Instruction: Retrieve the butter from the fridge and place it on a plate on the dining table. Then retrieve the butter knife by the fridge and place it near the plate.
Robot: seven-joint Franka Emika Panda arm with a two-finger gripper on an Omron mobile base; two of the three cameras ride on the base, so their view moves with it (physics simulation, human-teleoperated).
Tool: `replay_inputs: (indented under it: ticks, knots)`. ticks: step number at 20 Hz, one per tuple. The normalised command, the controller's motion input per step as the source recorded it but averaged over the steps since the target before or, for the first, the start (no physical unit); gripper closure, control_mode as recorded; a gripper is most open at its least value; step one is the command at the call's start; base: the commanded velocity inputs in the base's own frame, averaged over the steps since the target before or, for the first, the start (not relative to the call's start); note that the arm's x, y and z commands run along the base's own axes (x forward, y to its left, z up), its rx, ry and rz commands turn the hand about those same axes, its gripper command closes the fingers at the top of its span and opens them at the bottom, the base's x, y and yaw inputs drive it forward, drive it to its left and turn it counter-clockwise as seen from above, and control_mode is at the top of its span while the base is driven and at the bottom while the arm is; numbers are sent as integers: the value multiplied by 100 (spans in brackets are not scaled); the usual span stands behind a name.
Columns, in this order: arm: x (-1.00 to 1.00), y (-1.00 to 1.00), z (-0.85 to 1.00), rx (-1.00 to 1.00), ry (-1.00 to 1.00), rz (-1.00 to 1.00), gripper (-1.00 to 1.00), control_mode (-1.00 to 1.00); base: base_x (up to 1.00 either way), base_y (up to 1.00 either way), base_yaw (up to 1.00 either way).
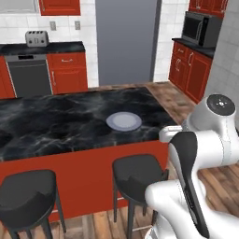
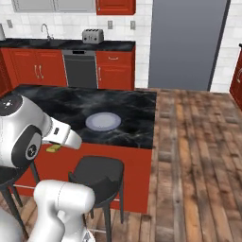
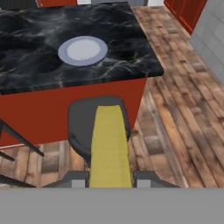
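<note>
My gripper (image 3: pixel 109 180) is shut on the butter (image 3: pixel 109 144), a pale-yellow stick that runs out from between the fingertips. It hangs over a dark stool (image 3: pixel 81 124) at the near side of the dining table (image 3: pixel 35 48). From the right base view the butter (image 2: pixel 53 149) peeks out yellow under my hand, just short of the table's edge (image 2: pixel 137 142). The round blue-grey plate (image 3: pixel 83 49) (image 1: pixel 123 122) (image 2: pixel 103 121) lies bare on the black marble, ahead of the gripper. Across the room a grey door (image 1: pixel 126 42) (image 2: pixel 186 42) stands closed. The butter knife is out of view.
Two dark stools (image 1: pixel 140 170) (image 1: pixel 28 196) stand along the table's near side. Red cabinets, a dishwasher (image 2: pixel 81 68) and a toaster (image 2: pixel 93 36) line the back wall, and a microwave (image 1: pixel 200 28) sits at the right. Wooden floor (image 2: pixel 198 151) lies open right of the table.
</note>
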Motion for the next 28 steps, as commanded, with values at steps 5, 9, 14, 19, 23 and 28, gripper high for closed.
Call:
replay_inputs:
  ticks: [5, 9, 14, 19, 23, 28]
  knots:
    - [0, 0, 0, 0, 0, 0, 100, 100, 59, 5, 0]
    - [0, 0, 0, 0, 0, 0, 100, 100, 58, 4, 0]
    - [0, 0, 0, 0, 0, 0, 100, 100, 42, 5, 0]
    - [0, 0, 0, 0, 0, 0, 100, 100, 26, 2, 0]
    - [0, 0, 0, 0, 0, 0, 100, 100, 1, 0, 0]
    - [25, 0, -2, 1, 0, 0, 100, -100, 0, 0, 0]
